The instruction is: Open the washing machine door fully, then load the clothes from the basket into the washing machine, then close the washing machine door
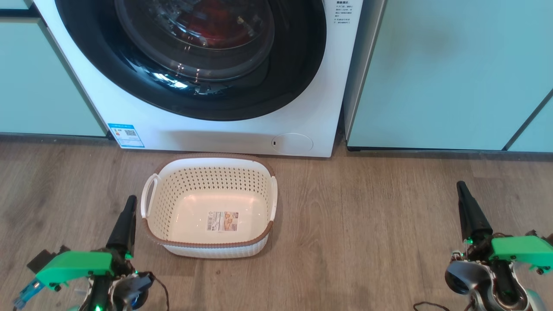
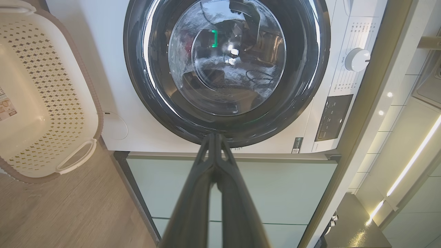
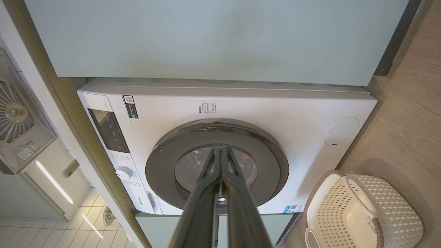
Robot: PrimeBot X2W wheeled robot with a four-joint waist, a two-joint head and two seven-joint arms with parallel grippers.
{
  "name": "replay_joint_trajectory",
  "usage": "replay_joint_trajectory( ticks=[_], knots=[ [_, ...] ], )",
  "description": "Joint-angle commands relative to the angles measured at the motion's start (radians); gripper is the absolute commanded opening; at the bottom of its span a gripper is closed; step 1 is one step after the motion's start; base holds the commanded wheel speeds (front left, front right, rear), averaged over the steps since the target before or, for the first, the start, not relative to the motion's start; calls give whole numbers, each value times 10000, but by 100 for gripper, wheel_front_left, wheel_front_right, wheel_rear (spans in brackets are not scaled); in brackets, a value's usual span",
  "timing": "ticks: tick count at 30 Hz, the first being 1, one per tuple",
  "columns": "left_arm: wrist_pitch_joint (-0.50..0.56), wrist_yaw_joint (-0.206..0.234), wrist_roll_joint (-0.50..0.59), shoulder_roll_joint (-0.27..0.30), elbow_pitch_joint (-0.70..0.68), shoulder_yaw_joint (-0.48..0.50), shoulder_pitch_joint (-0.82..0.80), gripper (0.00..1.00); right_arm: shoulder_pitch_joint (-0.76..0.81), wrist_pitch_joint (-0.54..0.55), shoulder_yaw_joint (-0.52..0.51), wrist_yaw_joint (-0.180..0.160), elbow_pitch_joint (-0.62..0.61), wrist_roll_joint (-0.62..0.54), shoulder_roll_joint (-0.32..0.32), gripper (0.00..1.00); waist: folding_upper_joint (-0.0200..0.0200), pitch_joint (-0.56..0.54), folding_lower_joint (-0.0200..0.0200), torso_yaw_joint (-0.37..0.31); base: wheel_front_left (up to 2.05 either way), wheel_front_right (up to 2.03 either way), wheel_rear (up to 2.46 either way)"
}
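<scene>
The washing machine (image 1: 216,134) stands straight ahead, white, with the washing machine door (image 1: 281,77) lying flat against its front. Through the glass bowl I see red clothes (image 1: 207,21) inside the drum. On the floor in front sits the basket (image 1: 216,156), its bare bottom showing a label sticker. My left gripper (image 1: 129,203) is shut, low and left of the basket, holding nothing. My right gripper (image 1: 462,188) is shut too, far to the right over the floor. In the left wrist view the closed fingertips (image 2: 214,137) point at the door's black rim (image 2: 310,69).
Pale mint-green cabinet panels (image 1: 432,73) flank the machine on both sides. Wooden floor (image 1: 367,224) stretches between the basket and my right gripper. The control dial (image 2: 357,59) and dark display panel sit at the machine's top edge.
</scene>
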Motion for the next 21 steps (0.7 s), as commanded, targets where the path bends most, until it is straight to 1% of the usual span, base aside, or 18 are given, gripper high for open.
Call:
replay_joint_trajectory(
  ticks=[1,21],
  knots=[
    [43,-94,99,59,-293,368,-469,0,-512,83,167,0,-323,-70,-93,0,0,0,0,0,0,0,0],
    [64,-94,121,41,-292,394,-472,0,-513,94,152,0,-322,-82,-83,0,0,0,0,0,0,0,0]
  ],
)
